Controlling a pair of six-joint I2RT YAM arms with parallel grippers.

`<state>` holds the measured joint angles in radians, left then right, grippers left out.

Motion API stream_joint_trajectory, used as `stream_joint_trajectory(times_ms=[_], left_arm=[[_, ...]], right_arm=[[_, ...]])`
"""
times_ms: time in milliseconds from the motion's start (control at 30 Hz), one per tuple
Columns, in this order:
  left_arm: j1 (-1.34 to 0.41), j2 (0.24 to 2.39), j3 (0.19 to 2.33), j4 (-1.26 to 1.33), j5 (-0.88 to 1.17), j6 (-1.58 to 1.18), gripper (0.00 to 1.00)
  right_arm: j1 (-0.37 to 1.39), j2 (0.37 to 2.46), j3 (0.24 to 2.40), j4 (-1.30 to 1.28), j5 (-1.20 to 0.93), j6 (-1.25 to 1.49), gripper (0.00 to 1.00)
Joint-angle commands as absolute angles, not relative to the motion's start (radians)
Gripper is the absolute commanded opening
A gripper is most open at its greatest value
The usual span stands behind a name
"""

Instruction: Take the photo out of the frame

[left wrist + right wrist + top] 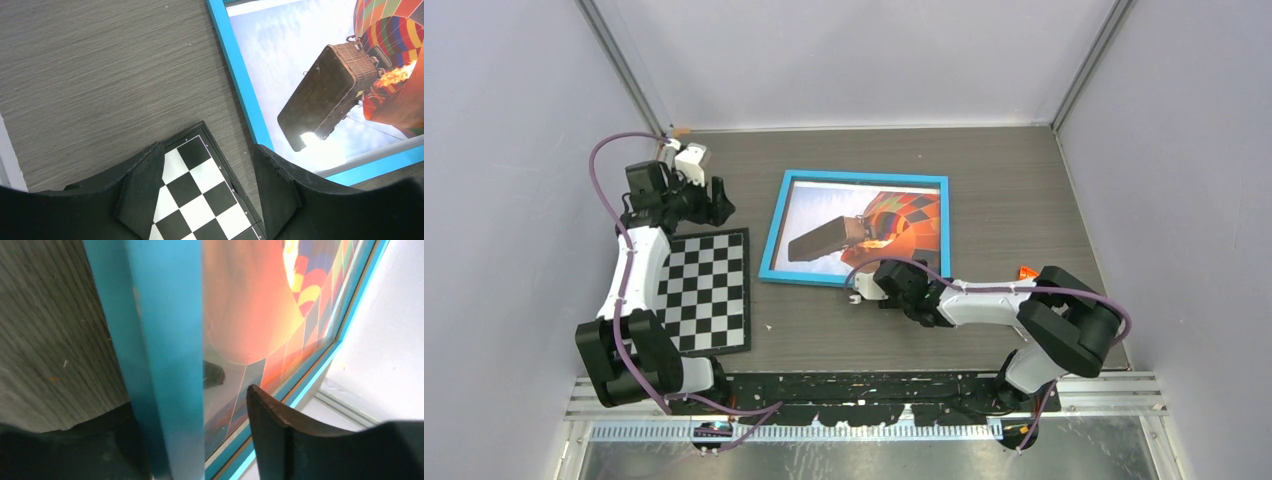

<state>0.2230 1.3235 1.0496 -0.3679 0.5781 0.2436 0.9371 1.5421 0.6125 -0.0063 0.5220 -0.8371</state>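
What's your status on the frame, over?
Left tool open, above checkerboard corner. Right tool straddles near edge of frame, grip unclear. Photo inside frame. Checkerboard apart from frame.

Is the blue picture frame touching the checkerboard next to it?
Apart. The left wrist view shows bare table between the frame and the checkerboard; the top external view shows that gap too.

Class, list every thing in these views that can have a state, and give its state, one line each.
frame: face up on the table, not opened.
photo: inside the frame, not taken out.
checkerboard: lying flat on the table.
left end effector: open, empty, above the checkerboard's corner.
right end effector: open, astride the frame's near edge.
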Motion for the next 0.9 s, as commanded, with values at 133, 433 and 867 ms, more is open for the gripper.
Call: stream_joint_trajectory(times_ms=[133,433,867], left_arm=[[0.229,1.337,1.075,-0.429,0.646,0.271,0.72],[0.092,1.642,1.393,-0.688,0.673,0.454,0.84],[-0.112,2.372,2.248,-0.777,0.626,0.233,0.92]], right_arm=[[0.947,1.438,0.638,-0.361,0.136,-0.774,0.94],[0.846,1.271,0.759,-0.705,-0.027,-0.671,1.00],[0.722,1.315,0.841,-0.713,0.114,-0.467,1.00]])
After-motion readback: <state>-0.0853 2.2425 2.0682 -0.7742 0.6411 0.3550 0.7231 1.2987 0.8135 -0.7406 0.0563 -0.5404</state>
